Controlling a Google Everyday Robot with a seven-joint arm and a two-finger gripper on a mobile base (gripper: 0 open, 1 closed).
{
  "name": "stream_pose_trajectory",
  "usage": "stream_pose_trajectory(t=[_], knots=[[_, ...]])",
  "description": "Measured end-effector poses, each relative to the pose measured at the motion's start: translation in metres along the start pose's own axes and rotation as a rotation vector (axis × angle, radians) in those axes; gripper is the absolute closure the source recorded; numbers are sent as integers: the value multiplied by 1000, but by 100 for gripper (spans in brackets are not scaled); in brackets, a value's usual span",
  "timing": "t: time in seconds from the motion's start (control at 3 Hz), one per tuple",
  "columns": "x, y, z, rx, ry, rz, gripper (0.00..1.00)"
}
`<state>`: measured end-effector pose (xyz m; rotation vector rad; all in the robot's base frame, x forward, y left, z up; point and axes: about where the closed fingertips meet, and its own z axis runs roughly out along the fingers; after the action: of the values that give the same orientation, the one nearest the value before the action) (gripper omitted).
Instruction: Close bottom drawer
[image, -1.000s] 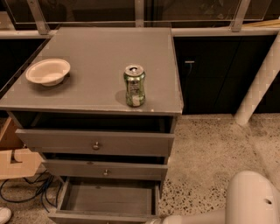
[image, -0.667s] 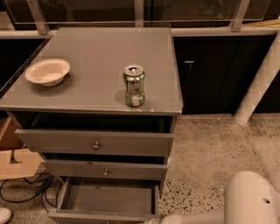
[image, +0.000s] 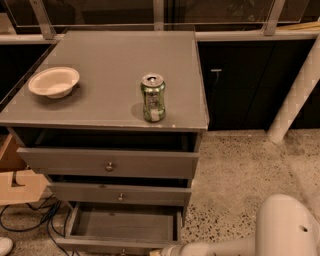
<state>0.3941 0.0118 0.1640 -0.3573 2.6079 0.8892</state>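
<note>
grey drawer open at the foot of the cabinet

grey wood makes up the squat three-drawer cabinet (image: 100, 107), which stands on a speckled stone floor (image: 240, 170). the bottom drawer (image: 125, 226), a wide shallow grey wooden tray, is pulled well out towards the camera. its bare inside shows, and its slim front panel lies along the lower edge of the view. above it the middle drawer (image: 120, 194) sits out a little, with a small round metal knob (image: 120, 198) on its front. the taller-fronted top drawer (image: 109, 162) is also ajar, with a dark gap under the cabinet top.

on the top, a shallow white bowl (image: 54, 81) sits near the left edge. a dented green drink can (image: 153, 98) stands upright near the front, well apart from the bowl.

the robot's white rounded arm (image: 287, 227) comes in from the lower right corner and reaches left along the bottom of the view. the gripper (image: 159, 251) is at the very bottom edge, just beside the right front corner of the bottom drawer. most of it is cut off; it is shut, but i cannot tell whether it is holding anything thin.

dark cables (image: 30, 220) trail on the floor to the left of the cabinet, and a white slanting post (image: 295, 95) stands to the right.
</note>
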Motion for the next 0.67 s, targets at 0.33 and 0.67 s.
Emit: stream_pose_trajectory(t=[0.33, 0.67], knots=[[-17, 5, 6, -6, -29, -7, 100], [-39, 12, 13, -22, -63, -20, 100]])
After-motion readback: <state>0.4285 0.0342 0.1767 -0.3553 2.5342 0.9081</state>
